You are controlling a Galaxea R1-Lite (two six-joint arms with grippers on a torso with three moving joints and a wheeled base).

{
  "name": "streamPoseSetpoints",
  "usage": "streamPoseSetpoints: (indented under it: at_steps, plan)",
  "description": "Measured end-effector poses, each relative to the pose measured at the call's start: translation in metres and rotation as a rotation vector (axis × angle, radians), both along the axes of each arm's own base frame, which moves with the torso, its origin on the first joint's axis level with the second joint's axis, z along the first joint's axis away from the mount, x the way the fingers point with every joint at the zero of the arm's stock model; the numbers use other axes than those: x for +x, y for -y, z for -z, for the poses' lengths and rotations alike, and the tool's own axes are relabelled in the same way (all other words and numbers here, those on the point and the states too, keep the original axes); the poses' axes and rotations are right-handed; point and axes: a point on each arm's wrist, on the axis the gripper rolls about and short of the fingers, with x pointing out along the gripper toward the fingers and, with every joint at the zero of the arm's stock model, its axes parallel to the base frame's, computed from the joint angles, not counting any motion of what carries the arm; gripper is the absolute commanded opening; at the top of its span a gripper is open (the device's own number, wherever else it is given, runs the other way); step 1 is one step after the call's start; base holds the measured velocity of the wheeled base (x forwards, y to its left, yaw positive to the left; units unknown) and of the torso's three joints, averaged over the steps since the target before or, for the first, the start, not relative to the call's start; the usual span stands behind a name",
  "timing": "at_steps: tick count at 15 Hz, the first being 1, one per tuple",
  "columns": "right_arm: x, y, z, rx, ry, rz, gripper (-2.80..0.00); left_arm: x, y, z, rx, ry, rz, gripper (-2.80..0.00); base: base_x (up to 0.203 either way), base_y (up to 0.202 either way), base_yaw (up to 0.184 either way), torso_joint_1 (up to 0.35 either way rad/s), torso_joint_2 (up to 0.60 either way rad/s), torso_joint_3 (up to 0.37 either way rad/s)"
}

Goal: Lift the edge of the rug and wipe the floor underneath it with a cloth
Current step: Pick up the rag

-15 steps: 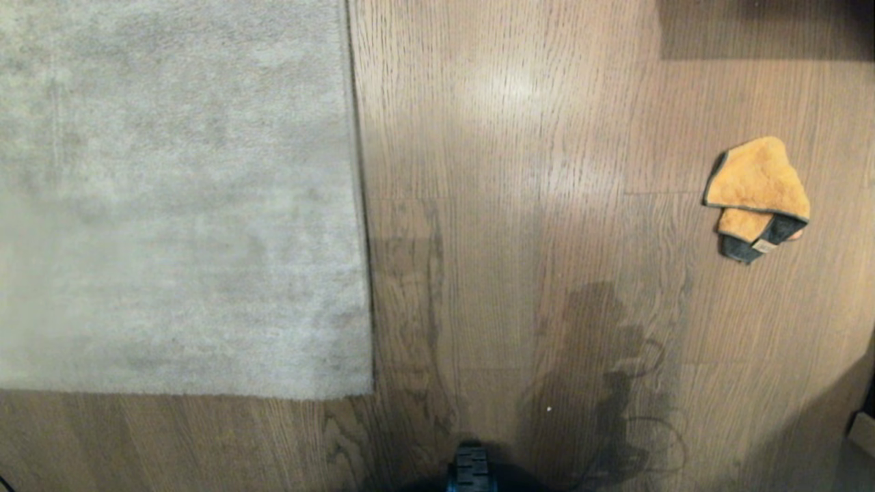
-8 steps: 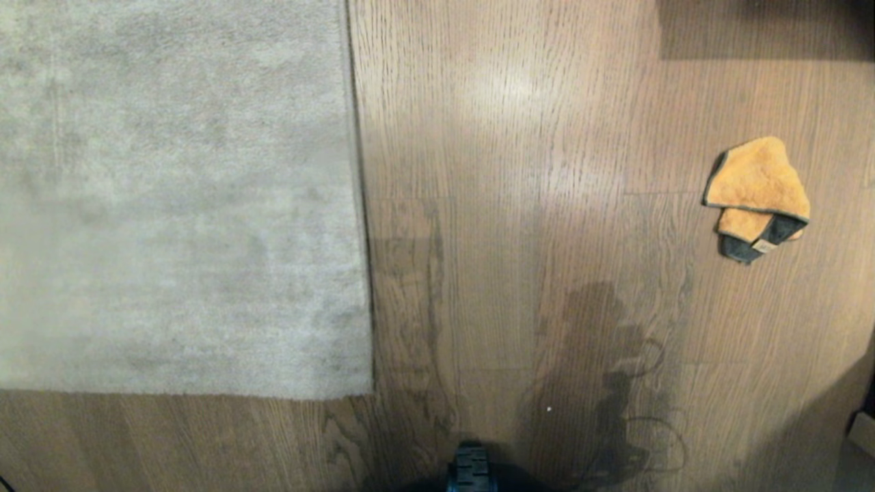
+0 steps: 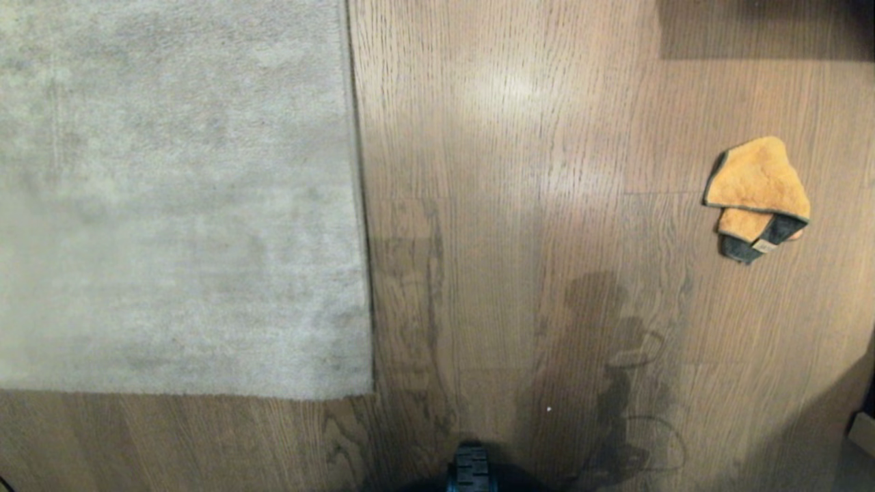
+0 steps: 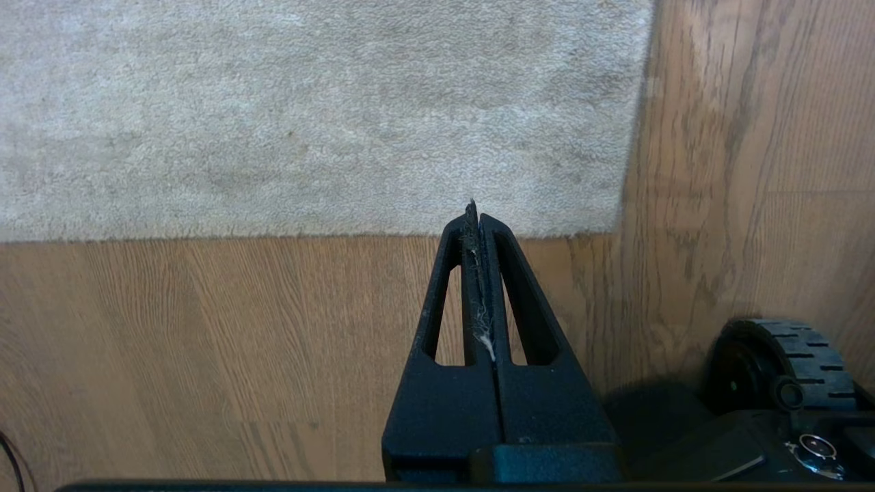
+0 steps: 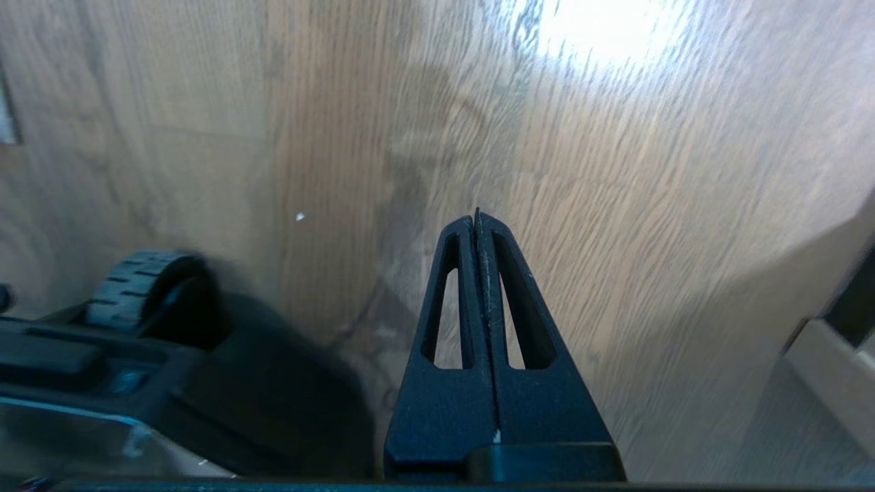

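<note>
Rug edge [image 4: 478,229] of pale grey-beige pile lies flat just beyond the closed, empty left gripper [image 4: 475,212]; orange fuzzy cloth [image 3: 757,195] lies well apart from that rug on wood-grain floor [image 3: 519,205], right gripper [image 5: 476,217] closed, empty.

The rug edge [image 3: 359,205] runs front to back at left, its corner [image 3: 366,393] nearest the robot — the floor [image 3: 519,171] lies right of it, with the cloth [image 3: 755,195] far right, well apart.
</note>
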Motion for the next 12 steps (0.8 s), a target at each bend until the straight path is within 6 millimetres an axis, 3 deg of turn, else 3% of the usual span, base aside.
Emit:
streamPoseSetpoints:
  at_steps: [3, 6, 12]
  plan:
    - [0.013, 0.000, -0.022, 0.013, -0.074, -0.014, -2.80, 0.000, 0.000, 0.000, -0.001, 0.000, 0.000, -2.80, 0.000, 0.000, 0.000, 0.000, 0.00, 0.000]
    - [0.038, -0.001, -0.044, 0.018, -0.145, -0.019, -2.80, 0.000, 0.000, 0.000, 0.000, 0.000, 0.001, -2.80, 0.000, 0.000, 0.000, 0.000, 0.00, 0.000]
    - [0.128, -0.003, -0.089, 0.071, -0.160, -0.007, -2.80, 0.000, 0.000, 0.000, -0.001, -0.001, 0.000, -2.80, 0.000, 0.000, 0.000, 0.000, 0.00, 0.000]
